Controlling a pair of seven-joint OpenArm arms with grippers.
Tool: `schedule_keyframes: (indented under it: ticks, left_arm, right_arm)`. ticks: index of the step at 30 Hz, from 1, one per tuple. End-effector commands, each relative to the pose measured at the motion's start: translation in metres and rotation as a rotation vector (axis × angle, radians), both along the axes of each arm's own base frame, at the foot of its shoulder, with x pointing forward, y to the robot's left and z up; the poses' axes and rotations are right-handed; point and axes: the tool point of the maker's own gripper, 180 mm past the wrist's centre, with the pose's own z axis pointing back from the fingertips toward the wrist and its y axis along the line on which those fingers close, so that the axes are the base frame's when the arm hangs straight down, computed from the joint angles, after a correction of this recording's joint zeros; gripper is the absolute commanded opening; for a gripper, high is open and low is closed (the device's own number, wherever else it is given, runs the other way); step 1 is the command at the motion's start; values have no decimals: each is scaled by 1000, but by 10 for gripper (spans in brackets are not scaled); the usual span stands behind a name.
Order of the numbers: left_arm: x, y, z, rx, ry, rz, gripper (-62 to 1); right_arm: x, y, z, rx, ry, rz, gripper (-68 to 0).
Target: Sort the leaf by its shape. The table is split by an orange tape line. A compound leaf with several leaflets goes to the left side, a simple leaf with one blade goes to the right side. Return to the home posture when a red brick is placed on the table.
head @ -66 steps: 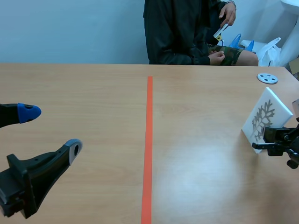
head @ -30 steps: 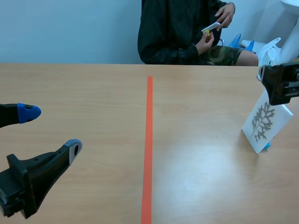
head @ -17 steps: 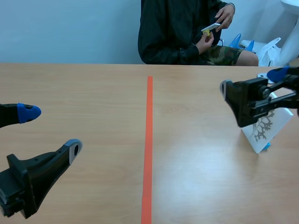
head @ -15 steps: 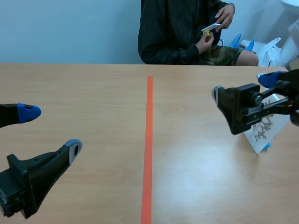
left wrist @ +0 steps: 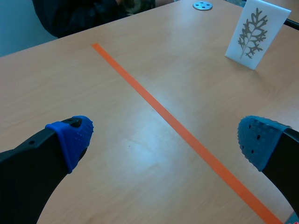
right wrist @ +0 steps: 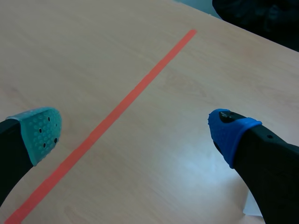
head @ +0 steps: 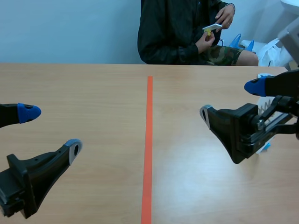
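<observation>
A white card printed with a grey, many-lobed leaf [left wrist: 254, 32] stands upright on the right side of the table, right of the orange tape line [head: 148, 140]. In the scene view my right gripper [head: 230, 100] hangs open in front of the card [head: 265, 106] and hides most of it. A white corner of the card [right wrist: 254, 207] shows beside the blue finger in the right wrist view. My left gripper [head: 50, 131] stays open low over the table's left side, with nothing between its fingers. The card stands far ahead of it, across the tape line [left wrist: 177, 126].
A small grey disc [left wrist: 202, 5] lies on the table beyond the card. A person sits across the table holding a small white and yellow item [head: 212, 29]. Bare wood lies on both sides of the tape line [right wrist: 140, 88].
My right arm has swung away from the card, leftward and lower, and now stands in front of it with its gripper still open. The card and my left arm have not moved.
</observation>
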Motion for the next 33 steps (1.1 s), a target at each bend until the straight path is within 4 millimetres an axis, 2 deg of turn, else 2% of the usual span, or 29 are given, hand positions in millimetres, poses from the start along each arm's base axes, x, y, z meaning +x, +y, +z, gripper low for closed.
schedule_keyframes:
  ticks: [1, 19, 28, 33]
  left_arm:
    - [0, -4, 7, -26, -18, -3, 14]
    - [0, -4, 7, -26, -18, -3, 14]
    - [0, -4, 7, -26, -18, -3, 14]
    - [0, -4, 7, -26, -18, -3, 14]
  right_arm:
    - [4, 0, 10, 10, -35, -3, -19]
    - [6, -3, 9, 16, -31, -22, -19]
    - [8, -13, -6, 30, 8, -75, -19]
    - [8, -14, -7, 30, 11, -77, -19]
